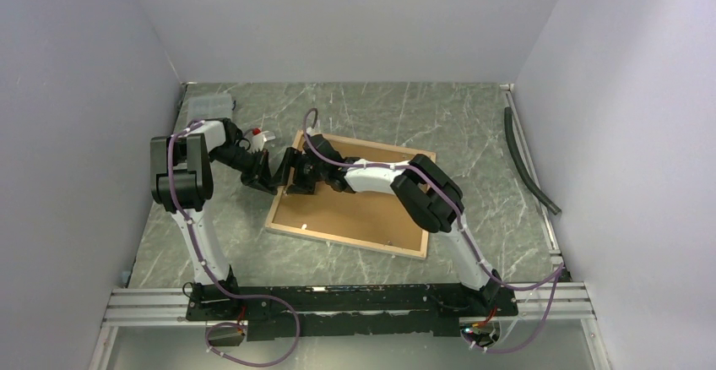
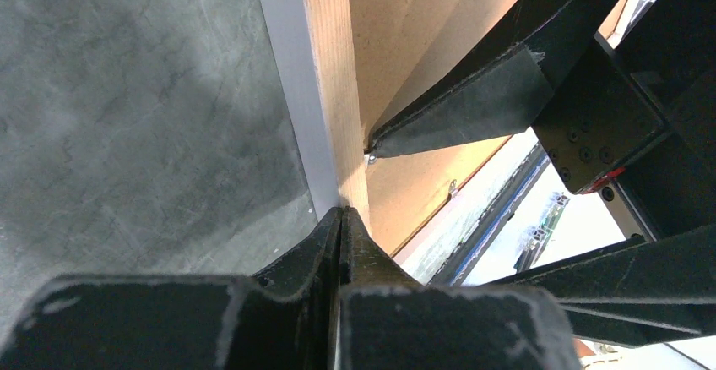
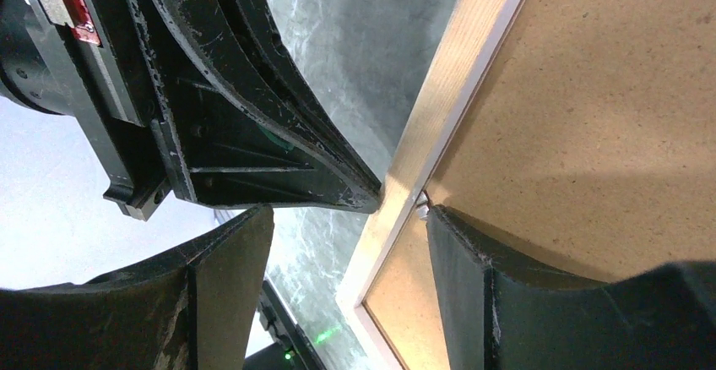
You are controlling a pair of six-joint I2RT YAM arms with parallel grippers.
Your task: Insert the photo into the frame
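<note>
The frame point(image 1: 346, 239) lies back-up on the table, its light wood rail around the brown backing board point(image 1: 355, 209). The photo is not visible. My left gripper point(image 1: 270, 172) is shut and empty, its tips point(image 2: 342, 215) resting on the frame's left rail point(image 2: 333, 91). My right gripper point(image 1: 295, 173) is open and straddles the same rail point(image 3: 439, 108). One of its fingers point(image 3: 473, 277) rests on the backing board point(image 3: 591, 91) by a small metal clip point(image 3: 420, 209); the other point(image 3: 224, 277) hangs over the table outside the frame. The two grippers nearly touch.
A grey hose point(image 1: 528, 163) lies along the right wall. A clear plastic piece point(image 1: 207, 104) sits at the back left corner, and a small white and red object point(image 1: 257, 138) behind the left wrist. An aluminium rail point(image 1: 338, 298) runs along the near edge. Walls enclose three sides.
</note>
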